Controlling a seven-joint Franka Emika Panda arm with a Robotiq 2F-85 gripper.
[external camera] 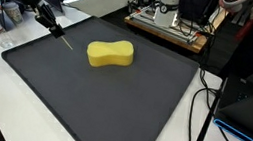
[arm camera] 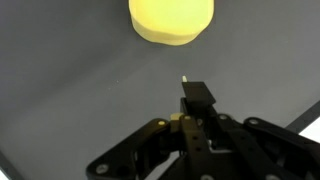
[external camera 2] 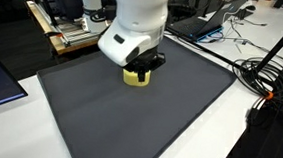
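Fingers [arm camera: 200, 95] of the gripper [arm camera: 196, 90] are clenched together in my wrist view, pressed tight around a thin stick [arm camera: 184, 79] whose pale tip pokes out just past them. I cannot tell what kind of stick it is.

In an exterior view the gripper [external camera: 52, 26] hangs over the far left corner of a dark grey mat [external camera: 142, 103]. The thin stick [external camera: 63, 39] slants down from it, and its tip is well above the mat's surface.

A yellow sponge [external camera: 109, 54], shaped like a peanut with a narrow waist, lies flat on the mat near its middle. It sits near the stick's tip but is not touching it; a strip of bare mat shows between them. In my wrist view the yellow sponge [arm camera: 172, 20] fills the top edge, straight ahead of the fingers and apart from them.

In an exterior view the white wrist covers most of the yellow sponge [external camera 2: 134, 79]; only a small yellow part shows under the gripper [external camera 2: 145, 67]. The mat [external camera 2: 129, 118] rests on a white table [external camera 2: 248, 137], with cables [external camera 2: 267, 73] tangled beside it.
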